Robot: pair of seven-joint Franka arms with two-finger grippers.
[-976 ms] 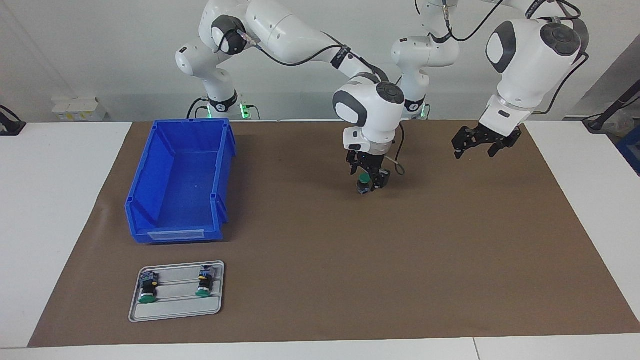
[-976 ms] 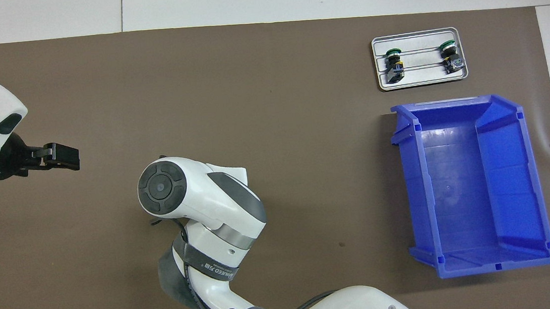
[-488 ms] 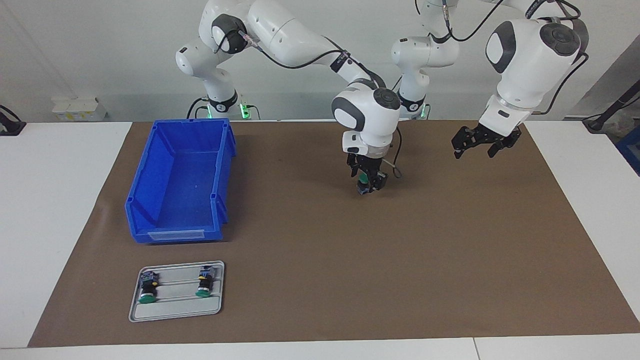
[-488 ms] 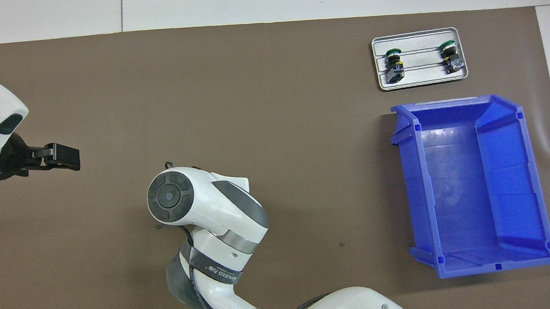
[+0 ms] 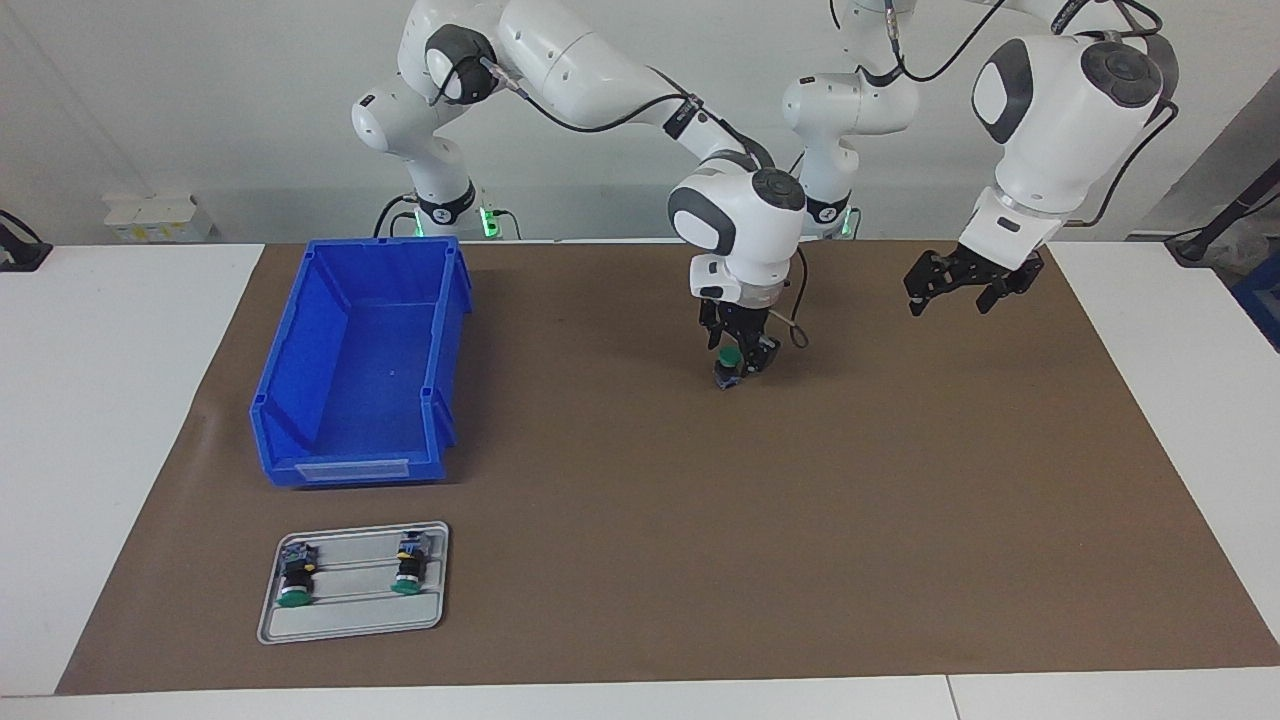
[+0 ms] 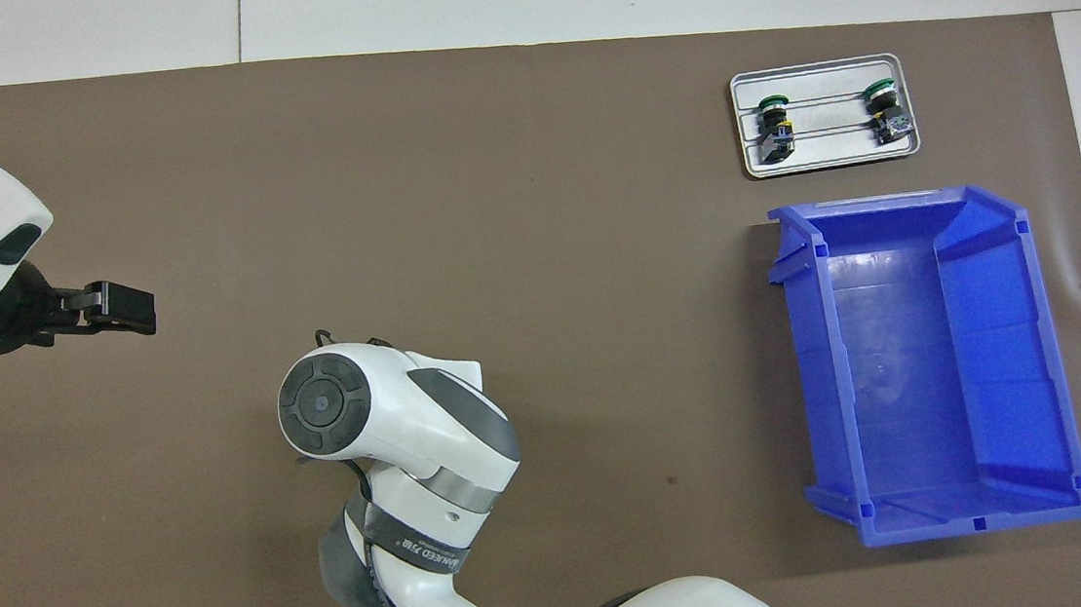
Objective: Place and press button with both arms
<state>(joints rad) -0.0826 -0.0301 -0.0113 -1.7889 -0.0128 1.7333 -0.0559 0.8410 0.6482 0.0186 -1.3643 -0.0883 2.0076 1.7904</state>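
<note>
The tray (image 5: 350, 620) with two spare buttons and the blue bin (image 5: 300, 350) sit well toward the right arm's end from the right gripper (image 5: 737, 368). That gripper, low over the mat (image 5: 900, 480), is closing on the upright button (image 5: 731, 360), green cap up. The left gripper (image 5: 958, 292) hangs beside it, jaws spread, empty.

Left gripper (image 6: 125, 308) over brown mat (image 6: 535, 245)

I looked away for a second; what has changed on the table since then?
The right hand, low over the mat with a green-capped button between its fingers, only shifted slightly. The left hand, the bin and the tray with its two buttons stayed put.
</note>
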